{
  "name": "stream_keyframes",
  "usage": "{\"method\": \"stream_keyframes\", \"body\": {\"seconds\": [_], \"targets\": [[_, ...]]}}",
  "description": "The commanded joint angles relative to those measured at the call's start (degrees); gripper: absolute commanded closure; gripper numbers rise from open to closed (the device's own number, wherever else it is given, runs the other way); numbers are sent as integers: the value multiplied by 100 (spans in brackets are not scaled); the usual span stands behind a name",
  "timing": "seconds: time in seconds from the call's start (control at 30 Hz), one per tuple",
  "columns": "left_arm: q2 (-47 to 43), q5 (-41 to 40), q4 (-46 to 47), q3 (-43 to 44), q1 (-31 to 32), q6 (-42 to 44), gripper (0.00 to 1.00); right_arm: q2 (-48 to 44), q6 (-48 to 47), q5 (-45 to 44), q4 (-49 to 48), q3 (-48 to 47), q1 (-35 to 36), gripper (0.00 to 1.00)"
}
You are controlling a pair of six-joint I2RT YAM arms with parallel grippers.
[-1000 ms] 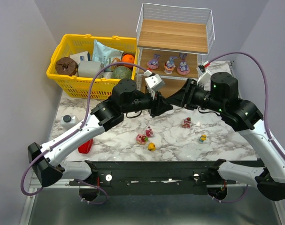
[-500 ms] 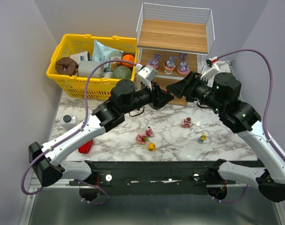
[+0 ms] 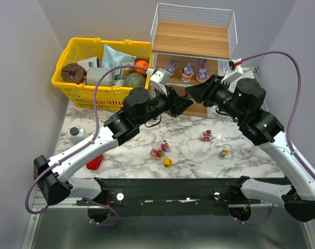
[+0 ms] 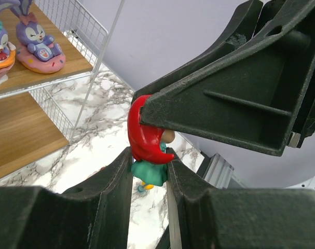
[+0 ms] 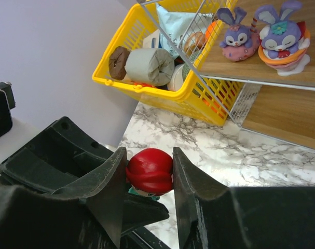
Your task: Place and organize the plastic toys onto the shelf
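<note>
A red-haired doll [image 4: 147, 136] in a teal dress is held by both grippers in the air in front of the shelf [image 3: 191, 39]. My left gripper [image 4: 148, 162] is shut on its teal body. My right gripper [image 5: 149, 156] is shut on its red head [image 5: 149, 171]. In the top view the two grippers meet tip to tip, left gripper [image 3: 185, 104] and right gripper [image 3: 192, 94]. Three purple bunny figures [image 3: 188, 70] stand on the middle board. Several small toys lie on the marble table, among them one pink-red [image 3: 206, 136], one blue-haired [image 3: 224, 153] and one yellow-haired [image 3: 167, 162].
A yellow basket [image 3: 74, 89] full of groceries stands left of the shelf. A red pepper [image 3: 95, 162] and a small bottle [image 3: 74, 134] lie near the table's left edge. The shelf's white wire sides [image 4: 77, 23] are close beside the left gripper.
Both grippers rose and moved back toward the shelf, tips together. The left gripper shut on the doll's body, while the right kept its hold.
</note>
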State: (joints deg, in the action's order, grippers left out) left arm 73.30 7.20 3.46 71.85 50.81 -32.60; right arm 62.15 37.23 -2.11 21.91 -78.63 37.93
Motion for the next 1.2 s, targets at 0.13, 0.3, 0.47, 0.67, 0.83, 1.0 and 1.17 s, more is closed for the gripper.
{"method": "stream_keyframes", "body": {"seconds": [0.13,0.3,0.47,0.67,0.83,1.0,1.17], "targets": [[115,-113,374,198,79,-1,100,87,12,-114,-12,-170,21,48],[-8,-570,725,-30,175,148,100,-54,583,-369,260,-187,21,30],[53,-842,858,21,245,307,100,-19,785,-422,314,-284,21,36],[132,-984,761,39,333,351,100,-19,838,-580,296,-319,21,48],[229,-984,612,196,360,395,100,130,838,-457,314,-486,21,64],[361,-931,348,373,360,421,75,306,646,-544,462,-776,21,78],[291,-1019,-21,496,360,561,22,771,110,-975,946,-1496,21,79]]}}
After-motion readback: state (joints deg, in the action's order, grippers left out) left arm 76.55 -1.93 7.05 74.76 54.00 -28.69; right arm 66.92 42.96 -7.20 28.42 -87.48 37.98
